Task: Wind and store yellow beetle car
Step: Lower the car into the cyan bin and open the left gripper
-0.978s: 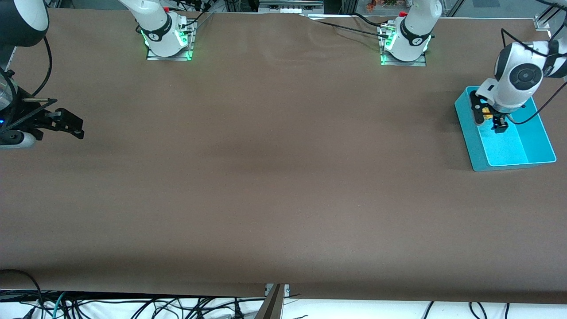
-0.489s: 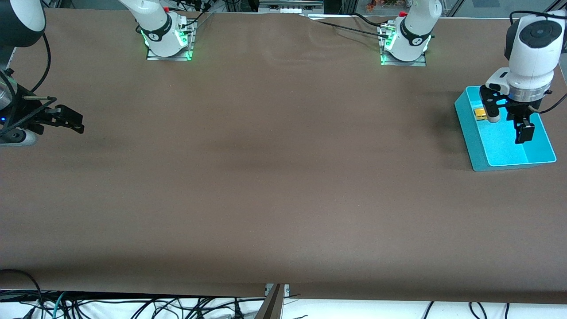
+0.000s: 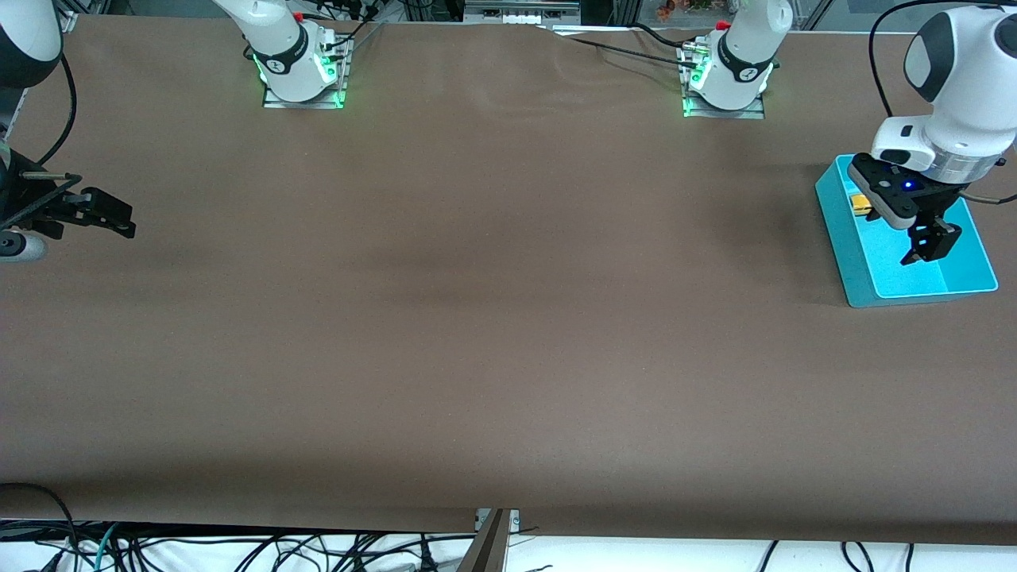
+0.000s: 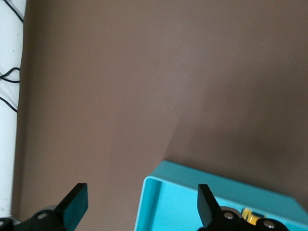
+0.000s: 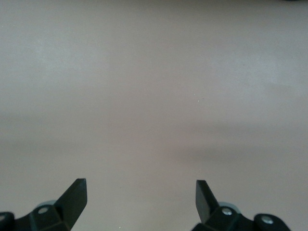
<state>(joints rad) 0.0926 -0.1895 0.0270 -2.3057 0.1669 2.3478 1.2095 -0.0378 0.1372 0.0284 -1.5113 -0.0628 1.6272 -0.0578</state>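
Yellow beetle car [image 3: 860, 203], a tiny bright yellow toy, is what I am watching, but I go from the biggest thing down. My broad brown cloth-covered desk [image 3: 493, 318] fills the front view. On it, at the left arm's end, stands the rectangular cyan plastic bin [image 3: 846, 246]. The white left arm reaches over that bin, and its black two-finger left gripper [image 3: 926, 246] hangs in the air above the bin's floor, fingers spread apart and holding nothing; the left wrist view shows both fingertips [image 4: 76, 202] wide apart over the bin's corner wall and the bare desk. The right gripper [image 3: 107, 214] waits over the desk at the right arm's end, also spread wide and empty, with only brown cloth under it in its wrist view. Smallest comes the car itself: it lies inside the bin, close to the wall toward the desk's middle and in the part of the bin farther from the front camera, partly hidden by the left wrist. The left gripper's fingers are clear of it, not touching.
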